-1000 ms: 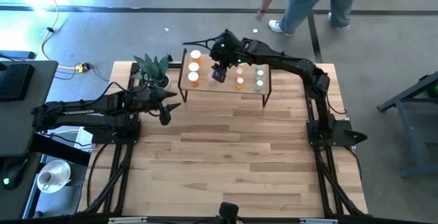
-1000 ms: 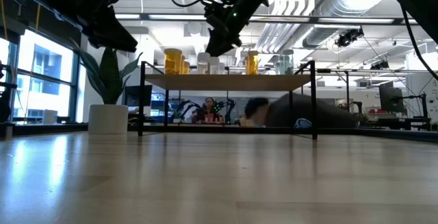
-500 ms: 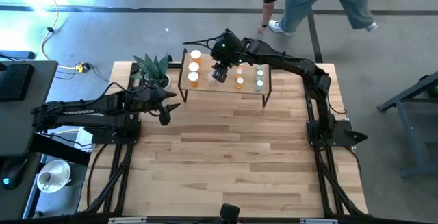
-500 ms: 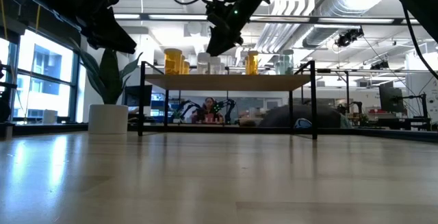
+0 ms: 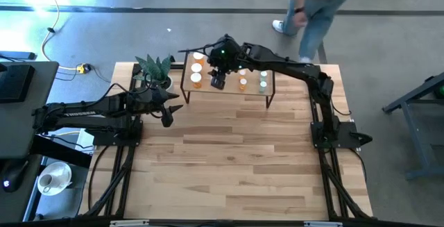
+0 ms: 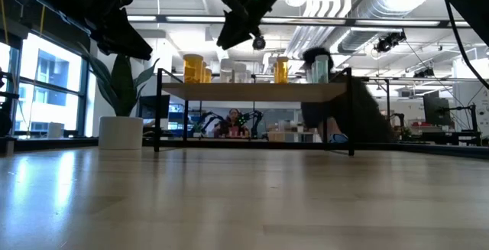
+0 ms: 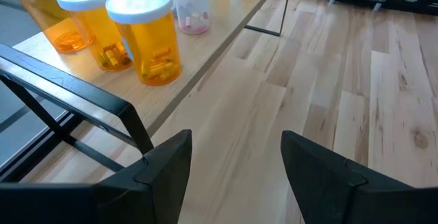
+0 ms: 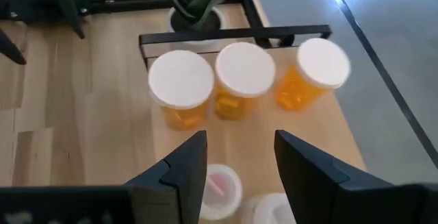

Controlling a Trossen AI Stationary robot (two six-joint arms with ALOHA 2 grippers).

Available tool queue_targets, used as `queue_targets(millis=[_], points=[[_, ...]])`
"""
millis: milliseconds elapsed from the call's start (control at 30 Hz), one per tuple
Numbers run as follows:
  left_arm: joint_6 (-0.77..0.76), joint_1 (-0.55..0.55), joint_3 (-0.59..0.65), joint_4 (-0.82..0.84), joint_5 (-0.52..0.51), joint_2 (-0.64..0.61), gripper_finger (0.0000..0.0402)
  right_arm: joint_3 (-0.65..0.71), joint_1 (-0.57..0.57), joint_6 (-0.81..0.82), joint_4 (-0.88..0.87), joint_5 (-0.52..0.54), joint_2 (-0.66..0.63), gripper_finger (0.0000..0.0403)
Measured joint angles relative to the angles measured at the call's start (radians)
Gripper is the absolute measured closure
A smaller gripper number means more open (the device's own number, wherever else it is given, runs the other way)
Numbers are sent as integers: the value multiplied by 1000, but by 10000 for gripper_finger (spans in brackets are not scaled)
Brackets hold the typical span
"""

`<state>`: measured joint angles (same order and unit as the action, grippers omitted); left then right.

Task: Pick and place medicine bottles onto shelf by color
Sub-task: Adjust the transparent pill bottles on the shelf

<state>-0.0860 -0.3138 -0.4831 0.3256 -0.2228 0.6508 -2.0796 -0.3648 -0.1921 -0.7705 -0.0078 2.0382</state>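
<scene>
The shelf stands at the table's far edge on thin black legs. Three large orange bottles stand in a row at its left end. Three clear bottles stand beside them, small orange ones farther right, and pale green ones at the right end. My right gripper hovers open above the clear bottles, clear of all bottles, with nothing between its fingers. My left gripper hangs open and empty over the table, just left of the shelf's near left leg.
A potted plant stands at the far left corner beside the shelf. Bare tabletop stretches from the shelf to the near edge. A person walks on the floor beyond the table's far edge.
My right gripper has risen above the shelf and swung a little toward the table's left edge, staying open. The bottles have stayed where they stood. The person behind the table has walked on.
</scene>
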Motion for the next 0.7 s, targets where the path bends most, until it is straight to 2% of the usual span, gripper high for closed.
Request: queue_targets(millis=[700], points=[[-10, 0, 0, 0, 3, 1, 188, 0, 12, 8, 17, 10, 52, 240]])
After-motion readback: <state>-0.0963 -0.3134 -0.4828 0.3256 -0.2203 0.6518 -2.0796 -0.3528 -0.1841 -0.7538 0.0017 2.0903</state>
